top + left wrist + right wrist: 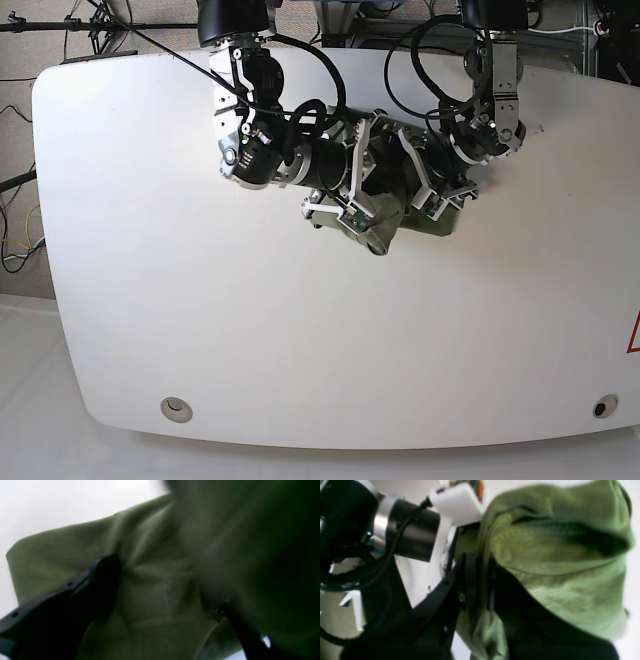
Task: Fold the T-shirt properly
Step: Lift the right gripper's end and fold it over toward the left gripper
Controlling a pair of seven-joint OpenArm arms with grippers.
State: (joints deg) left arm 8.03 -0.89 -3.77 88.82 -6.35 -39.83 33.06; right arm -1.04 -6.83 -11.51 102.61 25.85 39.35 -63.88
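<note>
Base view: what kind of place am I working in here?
Likely a robotics lab bench: a bare white table, cables and stands along its far edge, and two arms bunching a T-shirt above it.

Light is bright and even from above, and the white table (150, 250) shows almost no shadow or glare. Both wrist views are soft with blur. In the left wrist one the T-shirt (155, 585) sinks into murky darkness on the right, and the background is washed-out white.
</note>
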